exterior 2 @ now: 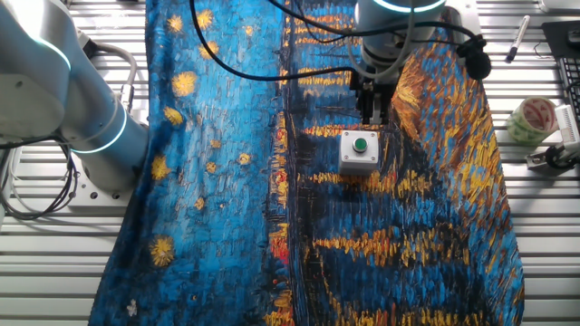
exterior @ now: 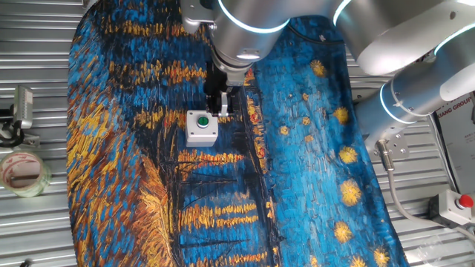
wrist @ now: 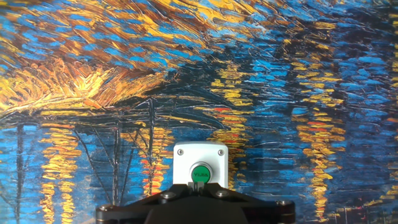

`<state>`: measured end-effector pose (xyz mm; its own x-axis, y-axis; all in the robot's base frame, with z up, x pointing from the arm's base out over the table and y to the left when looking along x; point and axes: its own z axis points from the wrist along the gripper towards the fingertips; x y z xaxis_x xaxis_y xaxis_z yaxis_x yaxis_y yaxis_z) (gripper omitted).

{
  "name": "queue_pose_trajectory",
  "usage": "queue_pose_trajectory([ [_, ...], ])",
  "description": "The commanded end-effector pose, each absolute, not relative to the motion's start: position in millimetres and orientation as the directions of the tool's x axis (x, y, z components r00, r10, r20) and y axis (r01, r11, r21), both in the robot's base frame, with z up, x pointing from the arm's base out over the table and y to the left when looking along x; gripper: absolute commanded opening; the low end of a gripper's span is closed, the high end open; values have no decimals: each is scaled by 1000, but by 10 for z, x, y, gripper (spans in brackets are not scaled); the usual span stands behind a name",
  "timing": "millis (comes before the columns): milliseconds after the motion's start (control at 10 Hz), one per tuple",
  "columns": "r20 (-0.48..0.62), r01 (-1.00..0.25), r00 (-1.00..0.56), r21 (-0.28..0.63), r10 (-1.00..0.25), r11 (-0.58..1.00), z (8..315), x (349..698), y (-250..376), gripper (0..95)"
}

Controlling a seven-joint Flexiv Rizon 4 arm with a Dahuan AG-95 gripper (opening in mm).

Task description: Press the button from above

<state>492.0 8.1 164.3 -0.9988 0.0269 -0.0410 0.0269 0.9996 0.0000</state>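
Note:
The green button [exterior: 201, 122] sits in the top of a small white square box [exterior: 202, 134] on the painted cloth. It also shows in the other fixed view [exterior 2: 361, 144] and low in the middle of the hand view [wrist: 201, 173]. My gripper [exterior: 218, 110] hangs high above the far edge of the box, pointing down. In the hand view its fingertips [wrist: 198, 185] are pressed together well above the box, holding nothing. In the other fixed view the gripper [exterior 2: 372, 116] is high above the box. It does not touch the button.
A blue and orange painted cloth [exterior: 297, 170] covers the table. A tape roll [exterior: 22, 172] lies at the left on the metal slats. A red button on a grey box [exterior: 459, 206] stands at the right edge. The arm base [exterior 2: 91, 127] stands beside the cloth.

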Motion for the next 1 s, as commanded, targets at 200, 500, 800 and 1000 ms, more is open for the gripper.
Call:
queue_pose_trajectory([
  [200,-33,11,-999,0,11,1000,1643,4893,75,0],
  [500,-44,-11,-999,-2,-11,1000,1566,4865,52,0],
  [800,-50,-16,-999,-6,-16,1000,1508,4857,48,0],
  [1000,-52,-17,-999,-6,-18,1000,1474,4865,45,0],
])
